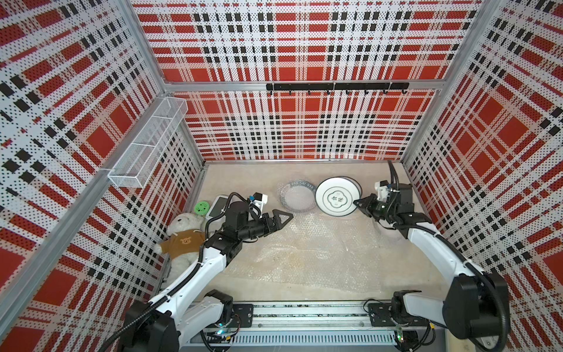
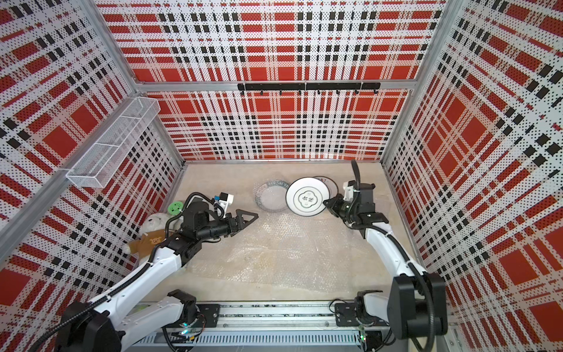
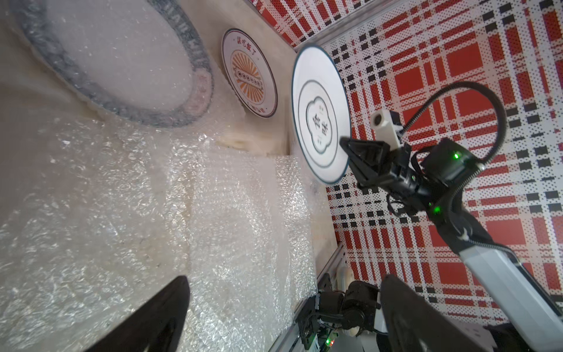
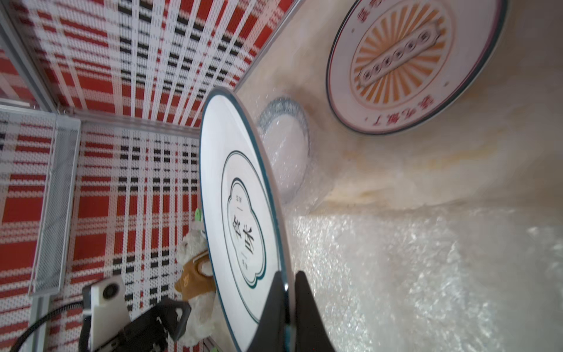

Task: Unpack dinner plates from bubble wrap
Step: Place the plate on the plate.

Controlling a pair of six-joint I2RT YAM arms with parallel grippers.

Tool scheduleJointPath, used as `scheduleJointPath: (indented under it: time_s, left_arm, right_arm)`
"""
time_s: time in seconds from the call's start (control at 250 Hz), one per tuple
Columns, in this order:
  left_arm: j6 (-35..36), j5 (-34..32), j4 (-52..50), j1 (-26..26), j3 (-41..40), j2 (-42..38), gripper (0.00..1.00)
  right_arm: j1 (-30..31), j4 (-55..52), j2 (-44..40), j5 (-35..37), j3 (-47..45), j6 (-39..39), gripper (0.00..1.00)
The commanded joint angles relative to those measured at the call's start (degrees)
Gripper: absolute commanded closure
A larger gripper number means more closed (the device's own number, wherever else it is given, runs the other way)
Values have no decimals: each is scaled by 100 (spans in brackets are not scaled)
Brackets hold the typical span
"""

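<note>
Right, starting at the bottom edge in both top views, the two arm bases sit on the mounting rail (image 1: 304, 314). Just above, across the lower centre, the bubble wrap (image 1: 307, 253) lies spread flat on the beige table (image 1: 243, 183) as overlapping sheets. Over the sheets' upper-left corner the left gripper (image 1: 283, 218) hangs with its fingers spread wide and nothing between them. The left wrist view backs that up, with both dark fingers (image 3: 170, 314) far apart at the bottom of the frame above the film. Left of that arm, by the wall, a teddy bear (image 1: 185, 234) in a brown shirt lies beside a small green disc (image 1: 201, 208) and a white device (image 1: 217, 207).

Over to centre right now: the right gripper (image 1: 358, 203) is pinching the rim of the held plate (image 1: 335, 198). It's a dinner plate tipped up so its white upper face, with the dark clover-shaped mark, faces the camera. In the right wrist view its two fingers (image 4: 304, 304) press on either face of that dark rim. Just left of it a wrapped plate (image 1: 297, 196) lies flat under film, lettered band showing through. Behind the held one, a bare plate (image 3: 248, 73) with the orange sunburst rests face up on the table, mostly hidden in the top views. Farthest back, a hook rail (image 1: 335, 86) crosses the rear wall, and a wire basket (image 1: 146, 146) hangs upper left.
</note>
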Motion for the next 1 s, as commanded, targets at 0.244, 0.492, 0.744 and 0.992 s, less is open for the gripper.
scheduleJointPath:
  time_s: [0.244, 0.492, 0.744, 0.992]
  left_arm:
    - [255, 211, -263, -132, 105, 17, 1]
    - [295, 282, -281, -131, 207, 58, 1]
    - [221, 284, -281, -131, 148, -69, 1]
    - [68, 274, -145, -79, -23, -106, 1]
  right_arm:
    - [-490, 823, 2159, -33, 1449, 34, 100]
    - [-548, 1037, 3133, -131, 1881, 106, 100]
    - [-571, 1257, 3663, -205, 2051, 191, 100]
    - [-579, 1104, 3816, -104, 2128, 47, 100]
